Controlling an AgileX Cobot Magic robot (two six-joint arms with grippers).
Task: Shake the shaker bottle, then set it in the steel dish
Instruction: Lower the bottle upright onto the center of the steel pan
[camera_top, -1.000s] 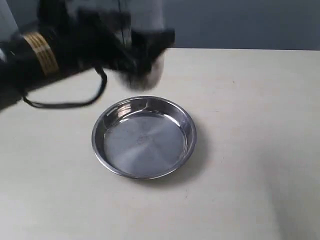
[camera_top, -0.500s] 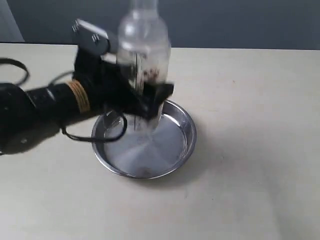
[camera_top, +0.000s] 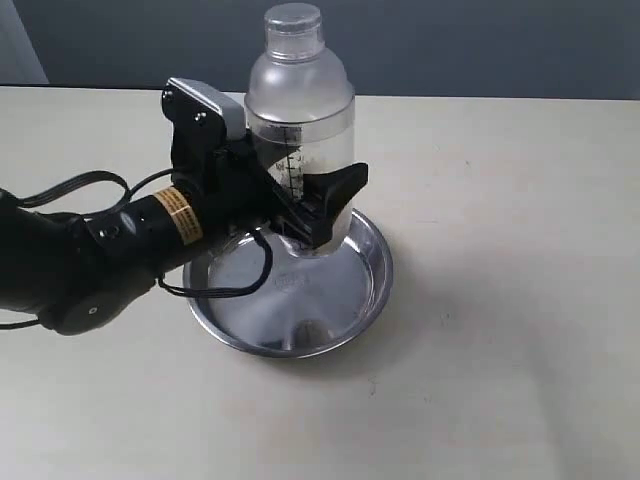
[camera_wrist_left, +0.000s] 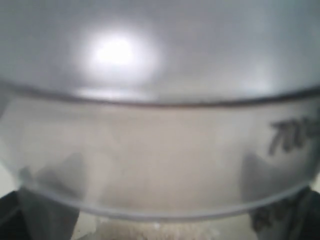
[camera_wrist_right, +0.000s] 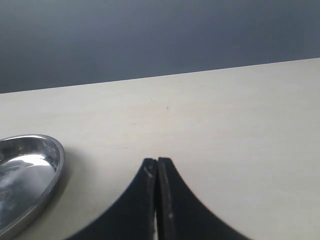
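The shaker bottle (camera_top: 300, 120) stands upright over the 1 o'clock part of the steel dish (camera_top: 372, 292), gripped round its lower body by the left gripper (camera_top: 312, 208), whose arm reaches in from 9 o'clock. One dark finger (camera_top: 338, 194) crosses the front of the bottle; the other is hidden behind it. The bottle's base hangs above the dish floor. A black cable (camera_top: 215, 290) loops over the dish rim at 9 o'clock.

The table (camera_top: 500, 320) lies open from 1 through 6 o'clock of the dish. Its far edge, at 12 o'clock, runs just behind the bottle against a dark wall (camera_top: 480, 45).

The left wrist view is filled by the bottle's blurred clear wall (camera_wrist_left: 160, 150), with printed figures cut off at one side; the gripper itself is hard to make out there.

The right gripper (camera_wrist_right: 156, 163) has its jaws pressed together on nothing, above bare table (camera_wrist_right: 240, 125), with the dish rim (camera_wrist_right: 56, 159) near. It is out of the exterior view.
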